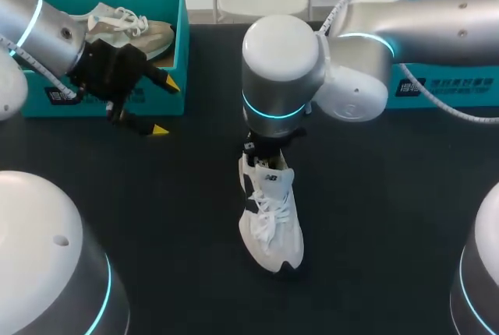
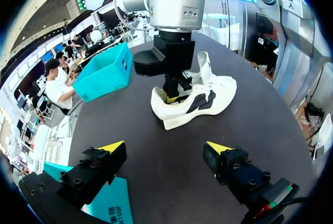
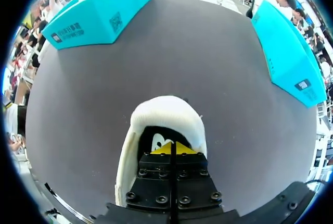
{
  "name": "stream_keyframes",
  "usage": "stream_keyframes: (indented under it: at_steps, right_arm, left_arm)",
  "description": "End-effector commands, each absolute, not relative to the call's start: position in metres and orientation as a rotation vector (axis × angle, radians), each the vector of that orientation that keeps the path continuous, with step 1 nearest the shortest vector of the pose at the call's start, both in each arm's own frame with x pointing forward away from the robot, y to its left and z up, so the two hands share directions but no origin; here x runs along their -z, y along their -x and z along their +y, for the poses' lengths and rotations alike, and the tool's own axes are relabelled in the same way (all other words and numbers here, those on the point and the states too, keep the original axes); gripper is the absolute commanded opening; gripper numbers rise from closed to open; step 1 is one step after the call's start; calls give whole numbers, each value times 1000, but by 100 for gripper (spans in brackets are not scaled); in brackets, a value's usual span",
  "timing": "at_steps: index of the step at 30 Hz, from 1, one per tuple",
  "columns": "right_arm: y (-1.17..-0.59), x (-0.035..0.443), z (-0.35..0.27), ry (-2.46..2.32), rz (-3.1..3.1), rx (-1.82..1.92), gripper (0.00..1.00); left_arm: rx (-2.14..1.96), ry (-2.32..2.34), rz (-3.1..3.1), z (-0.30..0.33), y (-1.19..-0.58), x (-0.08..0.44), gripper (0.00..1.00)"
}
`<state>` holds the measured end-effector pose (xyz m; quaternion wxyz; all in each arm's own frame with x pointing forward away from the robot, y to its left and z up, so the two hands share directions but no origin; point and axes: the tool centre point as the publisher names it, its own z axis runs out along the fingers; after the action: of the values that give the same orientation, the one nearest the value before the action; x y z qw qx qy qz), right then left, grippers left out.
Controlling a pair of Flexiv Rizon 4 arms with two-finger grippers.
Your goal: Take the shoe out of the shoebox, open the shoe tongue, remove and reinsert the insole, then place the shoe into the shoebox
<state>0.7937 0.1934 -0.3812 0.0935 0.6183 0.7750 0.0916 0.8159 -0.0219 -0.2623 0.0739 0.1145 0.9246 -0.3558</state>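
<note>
Currently the white shoe (image 1: 270, 214) stands upright on the dark table (image 1: 390, 218), near its middle, toe pointing toward the robot and laces up. It is outside both boxes.

Right arm: comes in from the right and hangs directly over the heel. Right pincer (image 3: 171, 148) is lowered into the shoe's opening with its yellow tips pressed together. Right wrist view does not show whether anything is pinched between them.

Left arm: up at the table's left. Left pincer (image 1: 164, 107) is spread wide and holds nothing. It sits just in front of the left teal shoebox (image 1: 183, 47) and well apart from the shoe. In the left wrist view the shoe lies ahead of the open fingers, not between them.

Second shoe (image 1: 129, 27), pale, lies inside the left teal shoebox. Right teal shoebox (image 1: 437, 86) sits at the far right, partly hidden behind the right arm.
</note>
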Motion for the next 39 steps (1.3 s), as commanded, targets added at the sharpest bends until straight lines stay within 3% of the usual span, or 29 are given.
stream_keyframes:
  at_steps: [1,9,19,30,32,33,34,39]
  right_arm:
    - [-803,402,200,-1831,2330,-255,0]
    - [-793,416,201,-1864,2372,-202,0]
    - [-764,365,195,-2090,2365,17,0]
    - [-716,344,197,-2284,2356,251,0]
    - [-714,336,205,-2291,2362,264,47]
    - [-714,335,206,-2295,2360,270,80]
    - [-713,334,209,-2291,2365,261,100]
    - [-711,343,210,-2331,2341,155,100]
  left_arm:
    - [1066,-345,2777,-21,-816,262,100]
    - [1066,-345,2777,-21,-816,262,100]
    - [1066,-345,2777,-21,-816,262,100]
    - [1066,-345,2777,-21,-816,262,100]
    - [1066,-345,2777,-21,-816,262,100]
    - [1066,-345,2777,-21,-816,262,100]
    - [1066,-345,2777,-21,-816,262,100]
    - [1066,-345,2777,-21,-816,262,100]
